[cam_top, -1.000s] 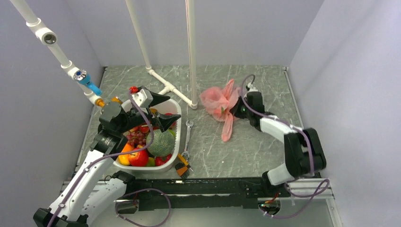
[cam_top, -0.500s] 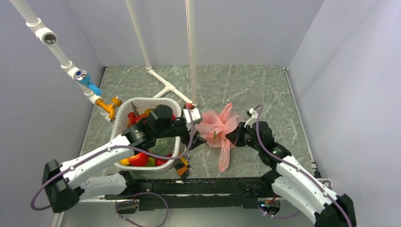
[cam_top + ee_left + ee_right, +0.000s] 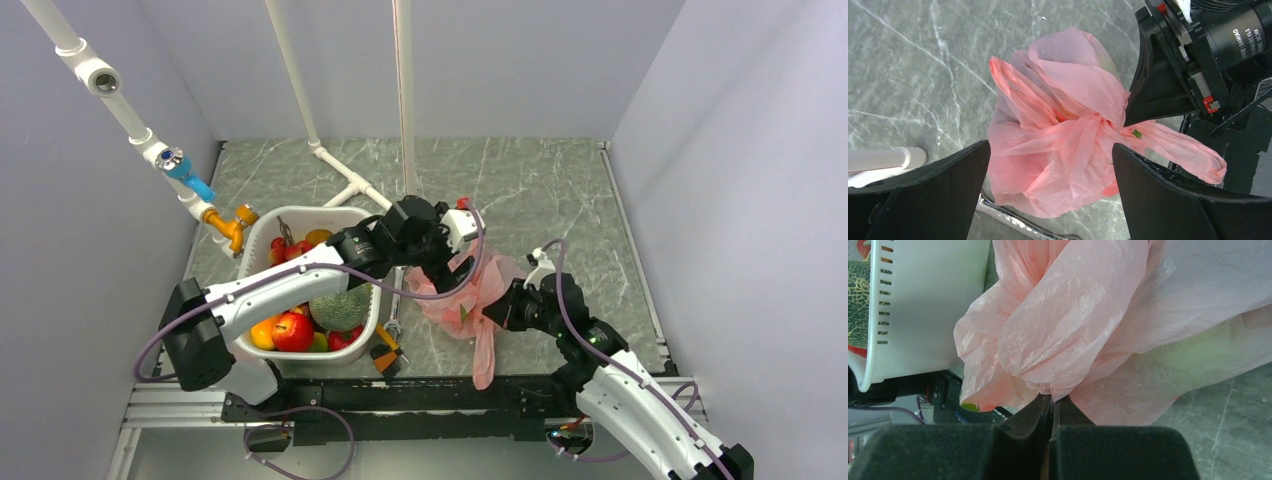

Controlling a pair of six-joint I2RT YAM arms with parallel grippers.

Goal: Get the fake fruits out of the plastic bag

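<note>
The pink plastic bag (image 3: 462,310) lies bunched on the table right of the basket, one loop handle trailing toward the near edge. My right gripper (image 3: 505,303) is shut on a gathered fold at the bag's right side, and its jaws (image 3: 1052,402) pinch the plastic. My left gripper (image 3: 452,272) hangs just above the bag, open wide, its fingers (image 3: 948,185) either side of the crumpled bag (image 3: 1063,135) without touching it. The fake fruits are hidden inside; only a pale green shape (image 3: 1188,360) and a bit of red show through the plastic.
A white basket (image 3: 262,225) with a netted melon (image 3: 340,305) and other fruit stands left of the bag. A wrench (image 3: 392,325) and an orange-black tool (image 3: 385,355) lie between basket and bag. White pipes (image 3: 345,180) run at the back.
My left arm swung from over the basket across to the bag, gripper open. My right gripper, still shut on the bag, dragged it from the back toward the near edge.
</note>
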